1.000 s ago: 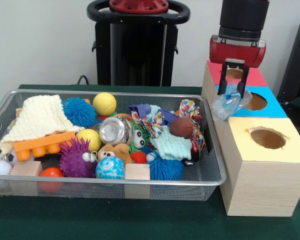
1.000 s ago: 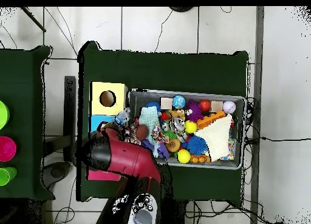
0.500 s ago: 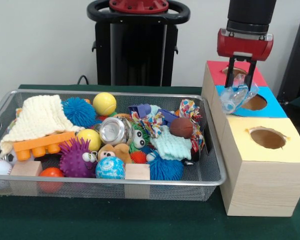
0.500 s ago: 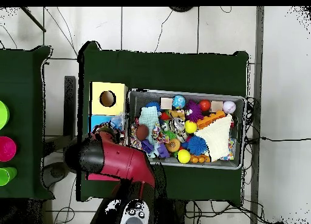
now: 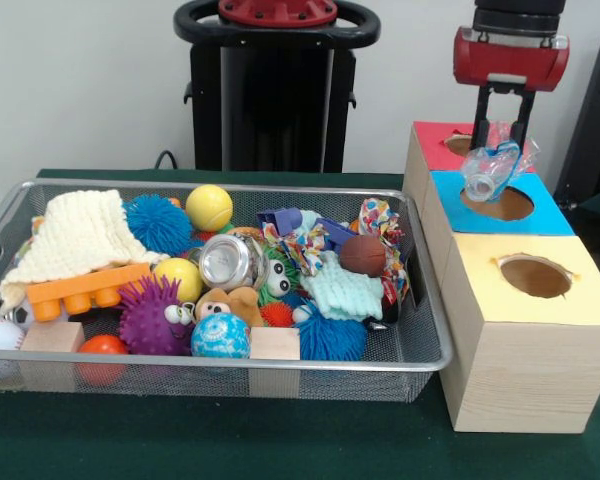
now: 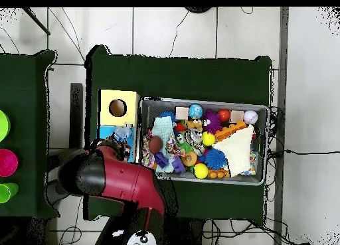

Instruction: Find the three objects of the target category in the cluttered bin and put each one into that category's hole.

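Green cloth covers the tabletop (image 5: 230,440), which carries a mesh bin (image 5: 420,350) packed with toys and, just beside it, a row of three wooden boxes with coloured tops: yellow (image 5: 525,330), blue (image 5: 540,210) and red (image 5: 435,150), each with a round hole.

Delivery looks to be the step in hand. The hand (image 5: 502,125) hangs above the boxes with its two fingers (image 5: 481,115) closed on a crumpled clear plastic bottle (image 5: 488,172). The bottle dangles from the fingertips, tilted, right above the blue box's hole (image 5: 497,203) and not yet inside it. In the overhead view the arm covers most of the blue and red boxes, with the bottle (image 6: 123,133) showing at the arm's tip.

Next, the bottle likely needs centring over the opening, perhaps a little lowering, then release. Being crushed and irregular, it could catch on the rim.

A silver can (image 5: 230,262) lies among the toys in the bin.
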{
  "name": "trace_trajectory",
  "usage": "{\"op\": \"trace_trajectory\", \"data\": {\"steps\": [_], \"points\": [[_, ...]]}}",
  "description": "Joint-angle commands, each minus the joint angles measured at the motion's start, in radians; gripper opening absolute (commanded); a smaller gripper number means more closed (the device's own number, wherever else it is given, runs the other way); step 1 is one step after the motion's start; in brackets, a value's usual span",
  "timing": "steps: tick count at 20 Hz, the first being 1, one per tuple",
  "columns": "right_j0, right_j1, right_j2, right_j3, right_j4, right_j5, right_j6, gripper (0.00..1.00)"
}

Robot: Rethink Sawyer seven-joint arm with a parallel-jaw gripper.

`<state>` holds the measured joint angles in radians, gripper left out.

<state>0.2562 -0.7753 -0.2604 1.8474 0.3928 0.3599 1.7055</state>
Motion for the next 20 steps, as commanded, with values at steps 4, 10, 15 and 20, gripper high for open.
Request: {"op": "trace_trajectory", "data": {"steps": [4,10,15,20], "points": [[-0.001,0.008,0.038,0.091,0.064,0.046,0.29,0.0],[-0.003,0.011,0.041,0.102,0.072,0.029,0.277,0.0],[-0.023,0.034,0.067,0.129,0.075,-0.042,0.262,0.0],[-0.053,0.059,0.097,0.152,0.067,-0.122,0.247,0.0]]}}
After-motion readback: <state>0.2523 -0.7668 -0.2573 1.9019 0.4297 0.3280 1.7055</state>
